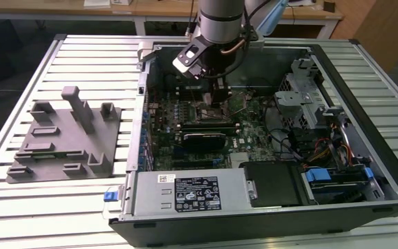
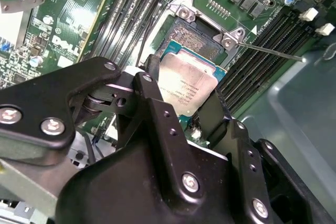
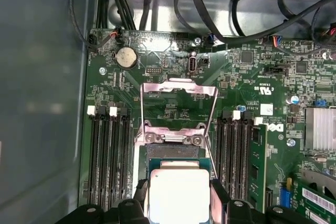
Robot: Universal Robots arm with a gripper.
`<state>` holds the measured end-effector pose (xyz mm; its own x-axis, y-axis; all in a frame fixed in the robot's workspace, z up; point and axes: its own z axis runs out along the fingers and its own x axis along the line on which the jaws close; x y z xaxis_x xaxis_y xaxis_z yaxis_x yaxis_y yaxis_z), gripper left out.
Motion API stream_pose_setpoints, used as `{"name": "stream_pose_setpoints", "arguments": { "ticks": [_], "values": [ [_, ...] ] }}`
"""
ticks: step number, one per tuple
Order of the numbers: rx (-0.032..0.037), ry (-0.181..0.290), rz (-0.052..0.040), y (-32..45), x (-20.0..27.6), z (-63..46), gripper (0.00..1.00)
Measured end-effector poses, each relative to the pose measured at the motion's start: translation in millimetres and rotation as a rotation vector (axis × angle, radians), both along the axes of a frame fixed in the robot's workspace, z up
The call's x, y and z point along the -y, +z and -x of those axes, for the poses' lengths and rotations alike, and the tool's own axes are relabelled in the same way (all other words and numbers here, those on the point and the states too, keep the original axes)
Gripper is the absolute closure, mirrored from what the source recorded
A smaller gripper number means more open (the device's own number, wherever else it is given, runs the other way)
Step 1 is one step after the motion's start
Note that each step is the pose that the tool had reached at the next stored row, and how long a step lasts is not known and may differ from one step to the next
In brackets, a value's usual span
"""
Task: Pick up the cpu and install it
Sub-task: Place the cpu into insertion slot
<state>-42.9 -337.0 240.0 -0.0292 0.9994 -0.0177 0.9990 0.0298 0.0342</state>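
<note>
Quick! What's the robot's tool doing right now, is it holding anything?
Tool: half open, holding the cpu by its edges over the open socket.

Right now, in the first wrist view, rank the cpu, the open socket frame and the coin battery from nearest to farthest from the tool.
1. cpu: gripped between the fingers of the tool.
2. socket frame: flipped open, just past the cpu.
3. coin battery: beyond the frame, near the board's edge by the cables.

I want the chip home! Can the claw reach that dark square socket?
Probably yes. The claw, gripping the silvery square chip, is over the dark square socket; its metal frame is flipped open and nothing sits between.
</note>
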Motion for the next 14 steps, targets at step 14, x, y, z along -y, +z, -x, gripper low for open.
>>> {"name": "stream_pose_setpoints", "arguments": {
  "ticks": [14],
  "values": [
    [0.0000,-0.003,0.0001,-17.9,0.0,0.0,0.46]
  ]
}}
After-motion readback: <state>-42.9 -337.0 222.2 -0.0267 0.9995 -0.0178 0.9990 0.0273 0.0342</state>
